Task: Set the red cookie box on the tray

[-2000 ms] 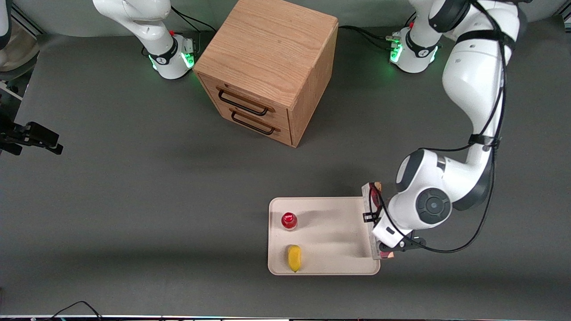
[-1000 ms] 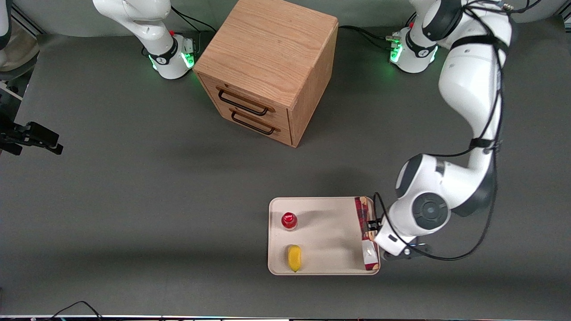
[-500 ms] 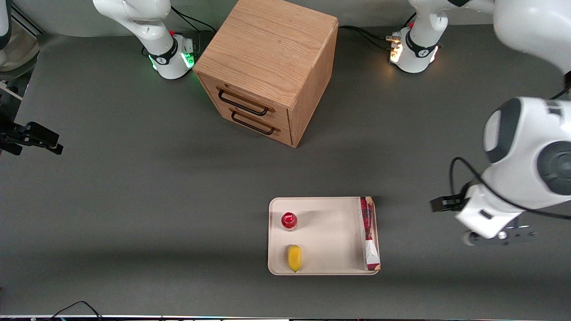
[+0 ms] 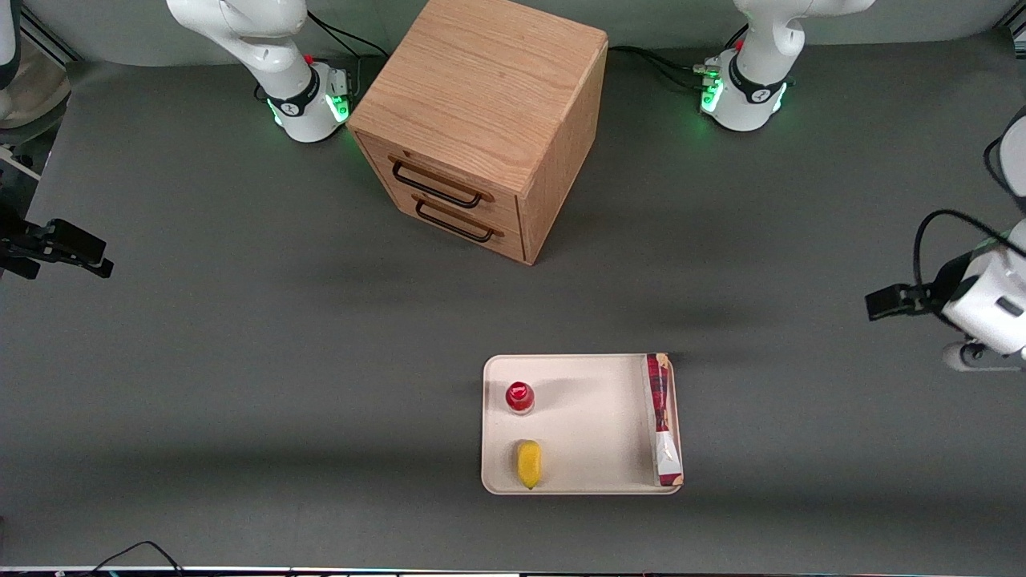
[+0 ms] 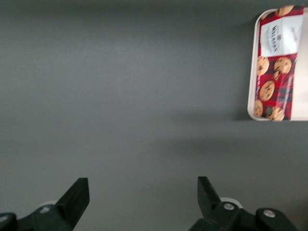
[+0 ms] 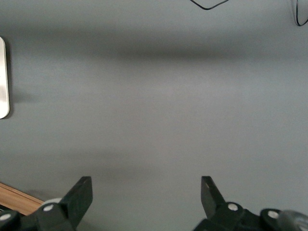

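Note:
The red cookie box (image 4: 663,421) stands on its long narrow side in the cream tray (image 4: 589,425), along the tray's short rim toward the working arm's end. Nothing touches it. In the left wrist view the red cookie box (image 5: 275,62) shows its cookie print and white patch inside the tray's rim (image 5: 250,96). My left gripper (image 5: 142,185) is open with only bare grey table between its fingers. Its hand (image 4: 990,316) hovers well off the tray, toward the working arm's end of the table.
A small red-capped bottle (image 4: 519,397) and a yellow item (image 4: 528,463) sit in the tray, toward the parked arm's end. The wooden drawer cabinet (image 4: 481,120), both drawers closed, stands farther from the front camera. A cable (image 4: 128,553) lies at the table's near edge.
The gripper lowered the box onto the tray, let go of it, and pulled away toward the working arm's end. The box now stands on its long narrow side and has not moved since.

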Available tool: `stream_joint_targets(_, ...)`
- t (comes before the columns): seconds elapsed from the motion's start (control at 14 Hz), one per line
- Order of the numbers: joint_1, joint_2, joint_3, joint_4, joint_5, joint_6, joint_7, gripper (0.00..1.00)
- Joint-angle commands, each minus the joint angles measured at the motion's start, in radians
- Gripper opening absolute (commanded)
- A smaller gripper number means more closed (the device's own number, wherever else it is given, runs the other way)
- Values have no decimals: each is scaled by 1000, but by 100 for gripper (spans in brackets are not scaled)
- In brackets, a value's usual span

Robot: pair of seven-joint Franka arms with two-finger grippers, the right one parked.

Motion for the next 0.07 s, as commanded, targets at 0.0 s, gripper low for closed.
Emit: stream_joint_targets(0.0,0,-121,13,-175,-13,58,48,100)
